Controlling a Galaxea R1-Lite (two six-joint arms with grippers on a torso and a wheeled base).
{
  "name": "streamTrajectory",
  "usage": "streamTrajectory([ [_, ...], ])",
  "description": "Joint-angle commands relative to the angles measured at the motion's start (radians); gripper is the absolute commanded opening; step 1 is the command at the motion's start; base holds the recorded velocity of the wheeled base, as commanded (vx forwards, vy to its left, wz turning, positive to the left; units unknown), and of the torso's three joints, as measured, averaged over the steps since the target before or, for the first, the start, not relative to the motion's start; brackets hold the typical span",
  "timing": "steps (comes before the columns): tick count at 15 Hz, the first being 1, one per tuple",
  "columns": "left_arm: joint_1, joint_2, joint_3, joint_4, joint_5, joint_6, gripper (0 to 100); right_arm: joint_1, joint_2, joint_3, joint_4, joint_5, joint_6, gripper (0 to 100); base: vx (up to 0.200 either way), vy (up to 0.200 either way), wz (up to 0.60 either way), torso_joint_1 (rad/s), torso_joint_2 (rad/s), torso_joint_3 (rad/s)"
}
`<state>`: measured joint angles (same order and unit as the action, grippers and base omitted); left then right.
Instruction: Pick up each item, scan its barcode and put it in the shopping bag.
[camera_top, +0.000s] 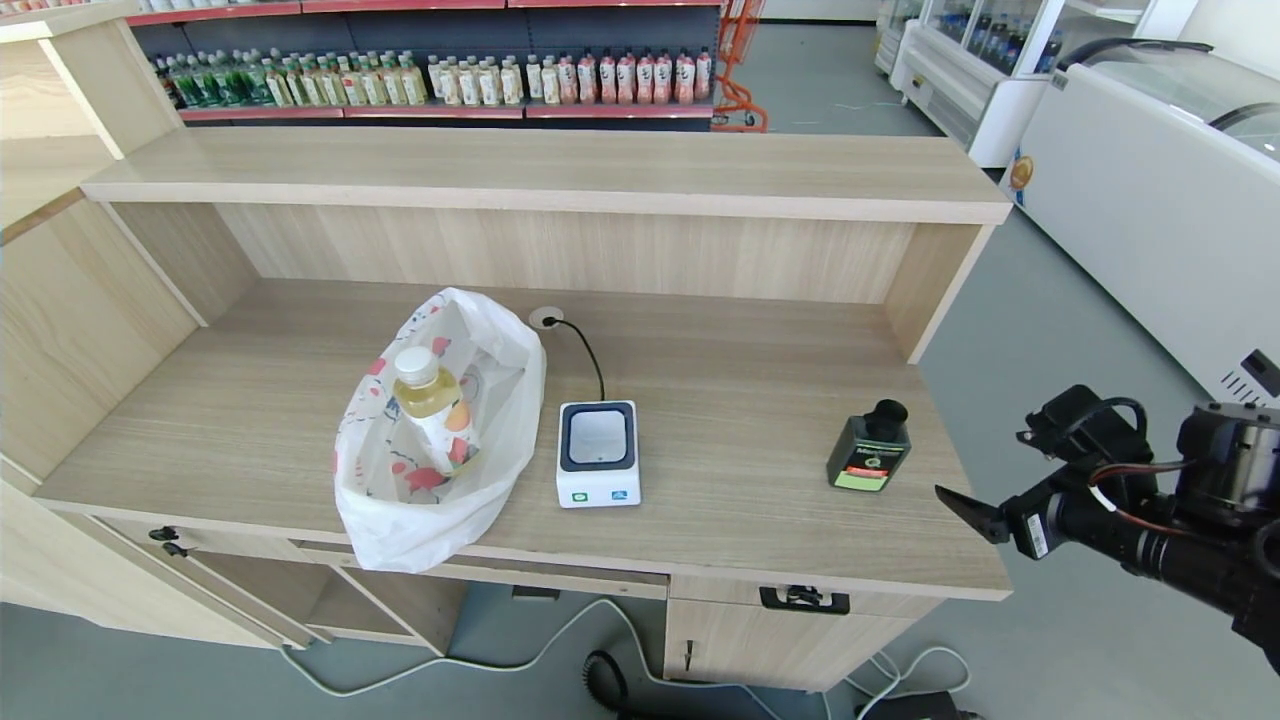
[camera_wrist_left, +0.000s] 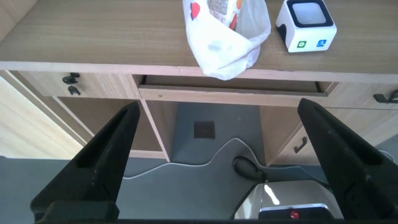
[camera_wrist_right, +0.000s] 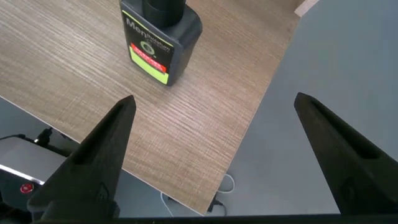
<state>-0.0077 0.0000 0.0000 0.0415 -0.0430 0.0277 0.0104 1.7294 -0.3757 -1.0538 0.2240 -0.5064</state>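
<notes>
Our left gripper (camera_wrist_left: 219, 109) hangs in front of the wooden counter (camera_top: 760, 400), higher than its top; we see its two black fingers (camera_wrist_left: 102, 168) spread wide with nothing between them. Up on the counter's left part stands the white shopping bag (camera_top: 440, 440), printed with red and green shapes, its mouth open and its bottom bulging slightly over the front edge. Inside it we find a tea bottle (camera_top: 432, 405) with yellowish drink and a pale cap, tilted a little against the bag's wall. Just beside the bag, to its right, sits the white scanner (camera_top: 597, 452), its dark window facing up; a black cable (camera_top: 585, 350) runs from its back to a round hole in the counter top. Well apart from the scanner, on the right part of the counter, the dark bottle (camera_top: 868, 450) stands upright, black-capped, with a green and red label on its face; nothing touches it. Farther right, our right gripper (camera_wrist_right: 214, 106) hovers off the counter's front right corner, near the dark bottle but apart from it, its fingers (camera_wrist_right: 93, 168) wide open and holding nothing. Behind the counter we see a shelf (camera_top: 440, 80) lined with drink bottles
</notes>
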Motion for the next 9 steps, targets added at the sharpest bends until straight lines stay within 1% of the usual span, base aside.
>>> streamTrajectory([
  [1,0.000,0.000,0.000,0.000,0.000,0.000,100,0.000,0.047,-0.008,-0.026,0.023,-0.001,100,0.000,0.000,0.00,0.000,0.00,0.000],
  [4,0.000,0.000,0.000,0.000,0.000,0.000,100,0.006,0.102,-0.014,-0.092,0.035,-0.020,100,0.000,0.000,0.00,0.000,0.00,0.000],
  [5,0.000,0.000,0.000,0.000,0.000,0.000,100,0.008,0.110,-0.020,-0.100,0.035,-0.020,0,0.000,0.000,0.00,0.000,0.00,0.000],
  [9,0.000,0.000,0.000,0.000,0.000,0.000,100,0.019,0.142,-0.041,-0.114,0.040,-0.021,0,0.000,0.000,0.00,0.000,0.00,0.000],
])
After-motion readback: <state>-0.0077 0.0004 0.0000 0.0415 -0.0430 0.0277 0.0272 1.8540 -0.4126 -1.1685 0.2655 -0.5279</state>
